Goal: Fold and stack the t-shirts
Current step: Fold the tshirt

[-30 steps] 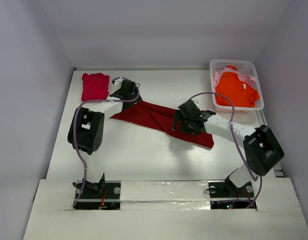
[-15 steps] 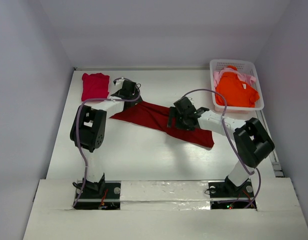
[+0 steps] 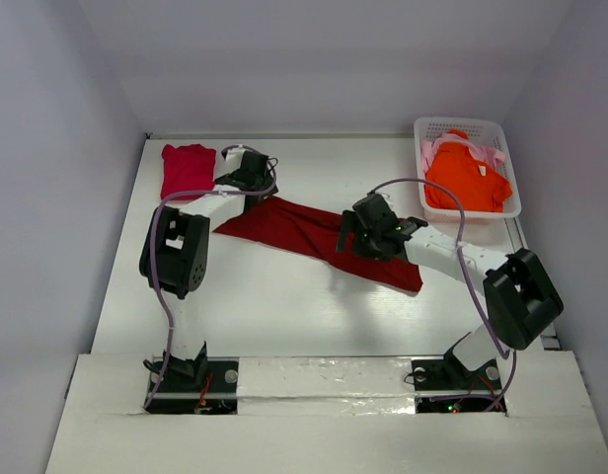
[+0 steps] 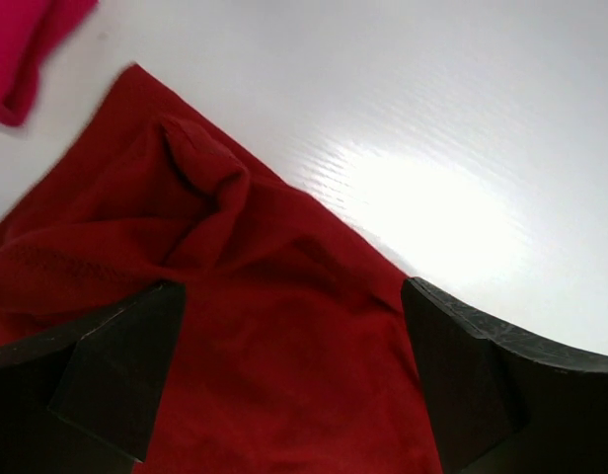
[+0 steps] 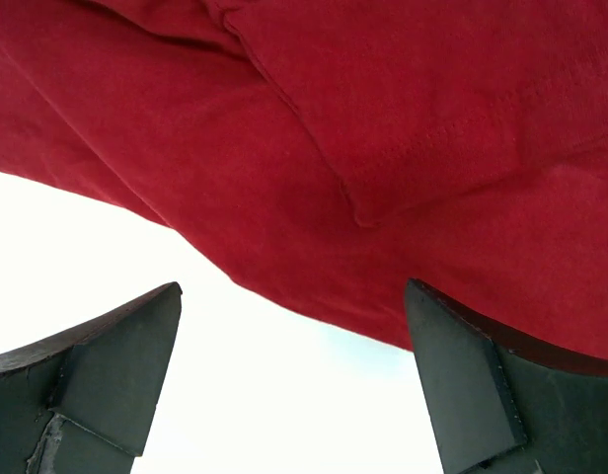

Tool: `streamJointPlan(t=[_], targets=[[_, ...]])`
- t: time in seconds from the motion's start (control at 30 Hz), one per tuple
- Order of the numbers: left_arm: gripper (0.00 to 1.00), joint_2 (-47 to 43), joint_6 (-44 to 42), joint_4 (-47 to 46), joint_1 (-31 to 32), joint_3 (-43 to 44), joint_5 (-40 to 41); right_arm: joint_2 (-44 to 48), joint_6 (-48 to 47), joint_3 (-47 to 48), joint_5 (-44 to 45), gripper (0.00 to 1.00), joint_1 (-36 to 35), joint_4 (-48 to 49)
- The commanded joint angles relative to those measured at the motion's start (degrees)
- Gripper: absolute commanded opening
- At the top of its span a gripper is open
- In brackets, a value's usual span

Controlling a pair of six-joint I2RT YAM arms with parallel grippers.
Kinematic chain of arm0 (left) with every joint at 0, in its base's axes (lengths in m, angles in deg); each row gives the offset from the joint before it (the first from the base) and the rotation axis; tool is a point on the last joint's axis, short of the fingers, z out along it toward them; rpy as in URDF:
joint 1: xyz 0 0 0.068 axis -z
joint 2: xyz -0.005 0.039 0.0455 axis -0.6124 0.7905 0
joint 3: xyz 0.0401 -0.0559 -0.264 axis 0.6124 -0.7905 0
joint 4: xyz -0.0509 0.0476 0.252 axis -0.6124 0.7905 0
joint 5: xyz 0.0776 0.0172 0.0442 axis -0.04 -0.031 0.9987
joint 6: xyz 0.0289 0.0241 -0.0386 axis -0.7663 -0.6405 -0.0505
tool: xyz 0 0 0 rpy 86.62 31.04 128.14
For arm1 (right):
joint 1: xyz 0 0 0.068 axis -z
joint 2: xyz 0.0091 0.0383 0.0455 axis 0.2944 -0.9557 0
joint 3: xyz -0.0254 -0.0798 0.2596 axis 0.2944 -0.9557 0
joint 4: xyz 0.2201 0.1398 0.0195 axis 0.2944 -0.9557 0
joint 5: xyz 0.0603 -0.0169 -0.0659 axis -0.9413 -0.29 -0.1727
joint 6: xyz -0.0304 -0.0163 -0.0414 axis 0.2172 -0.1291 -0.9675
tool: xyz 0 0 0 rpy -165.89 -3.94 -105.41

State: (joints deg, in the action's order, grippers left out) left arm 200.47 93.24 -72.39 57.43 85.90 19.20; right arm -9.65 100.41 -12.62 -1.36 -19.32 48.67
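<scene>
Left gripper (image 4: 292,346) slightly farther back; it and right gripper (image 5: 294,365) wide apart, empty, over dark red t-shirt (image 3: 296,229).

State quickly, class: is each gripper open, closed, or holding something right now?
Left gripper: open, holding nothing, above the dark red shirt.
Right gripper: open, holding nothing, above the same shirt's edge.

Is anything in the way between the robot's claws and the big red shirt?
Nothing visible. The left claw and the right claw are both open right over the dark red shirt, with no other object between them.
</scene>
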Motion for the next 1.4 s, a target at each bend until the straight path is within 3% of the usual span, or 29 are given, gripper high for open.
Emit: streamJointPlan(t=[0.0,0.47,0.7,1.0,1.37], targets=[[0.90,0.4,-1.7,1.1,-1.2,3.4,3.5,2.0,1.4,-1.6,0.7,0.99,-0.3,0.2],[0.90,1.9,-3.1,-0.1,-4.2,4.1,4.4,3.7,3.0,-3.7,0.9,1.00,-0.3,-0.8],[0.89,-1.2,-1.7,-0.9,-4.2,3.4,0.1,3.1,3.0,-3.0,0.9,1.00,-0.3,-0.9],[0.88,-5.0,0.3,1.0,-0.9,2.1,-0.8,2.2,2.7,-4.0,-0.9,0.99,-0.3,1.3],[0.89,1.4,2.1,1.2,0.9,4.1,-2.9,5.1,3.2,-5.5,-0.3,0.99,-0.3,0.7]])
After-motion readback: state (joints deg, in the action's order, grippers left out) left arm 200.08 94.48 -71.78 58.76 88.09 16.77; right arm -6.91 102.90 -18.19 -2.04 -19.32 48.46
